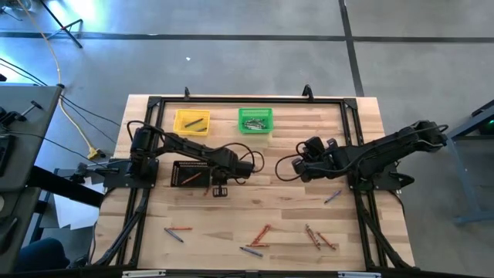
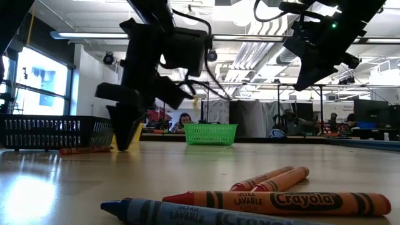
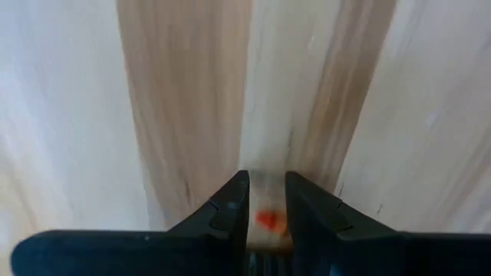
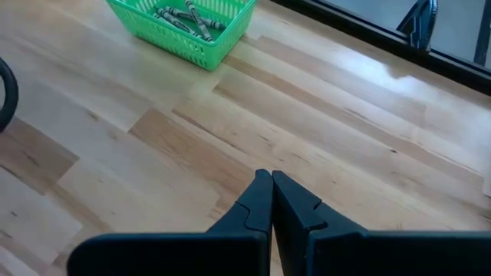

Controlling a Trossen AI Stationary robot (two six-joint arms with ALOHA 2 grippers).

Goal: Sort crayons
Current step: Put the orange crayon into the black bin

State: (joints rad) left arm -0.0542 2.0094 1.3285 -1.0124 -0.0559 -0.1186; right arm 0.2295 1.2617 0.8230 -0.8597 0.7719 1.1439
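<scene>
Crayons (image 1: 261,235) lie scattered along the near edge of the wooden counter (image 1: 293,166), orange-red and grey ones in small clusters, with one more stick (image 1: 332,198) off on its own near the right arm's base. Down at the left tool (image 1: 220,189) now, low over the boards just beside the black mesh bin (image 1: 190,174), and the wrist view tells the story: its two dark fingers (image 3: 226,211) are nearly together with nothing pinched between them, an orange-red crayon (image 3: 268,220) showing in the gap, down on the pale wood. From the low view that same tool (image 2: 123,128) hangs just above the counter beside the black bin (image 2: 53,131), with another orange crayon (image 2: 84,150) lying at the bin's foot. Over on the other side, the right tool (image 1: 305,166) waits in the air above the middle of the counter, its fingers (image 4: 257,207) pressed flat together with nothing between them. Beyond it sits the green bin (image 4: 184,27), already carrying a handful of grey crayons (image 4: 184,15), and the yellow bin (image 1: 191,121) next door at the far edge shows a couple of sticks inside too. Up close in the low view, a blue-grey crayon (image 2: 187,212) and three orange ones (image 2: 281,201) rest together on the boards.
</scene>
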